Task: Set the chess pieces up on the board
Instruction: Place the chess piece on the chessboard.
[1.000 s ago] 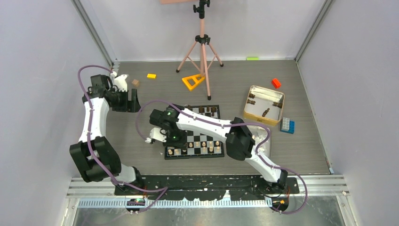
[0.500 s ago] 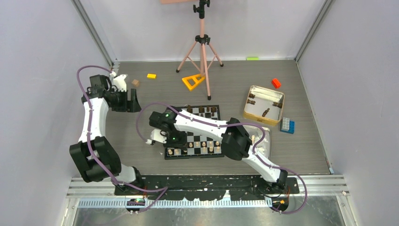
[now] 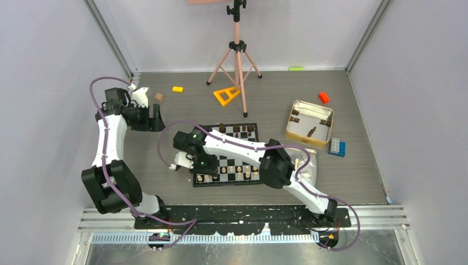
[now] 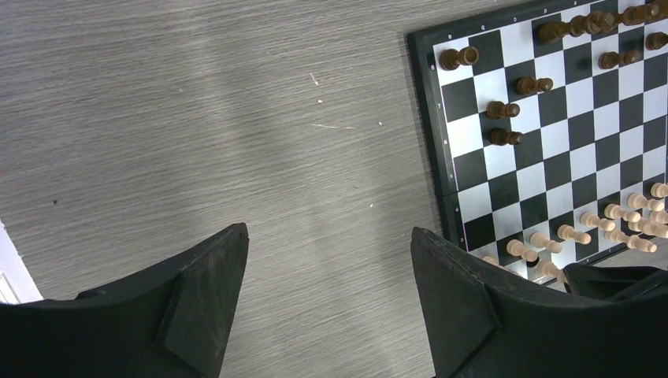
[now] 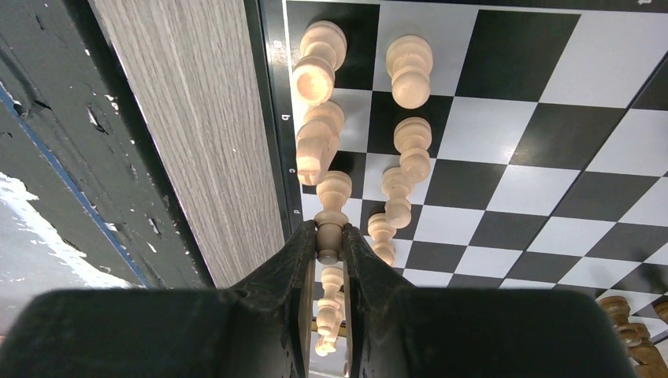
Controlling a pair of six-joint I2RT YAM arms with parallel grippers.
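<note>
Chess piece, light tan, upright, clamped in my right gripper at the board's near edge row; left gripper open, well apart.

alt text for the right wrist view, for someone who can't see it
The right gripper is shut on a light tan chess piece near the edge of the board. Beside it other light pieces stand in two rows, and grey wood-grain table shows past the board's border.
</note>
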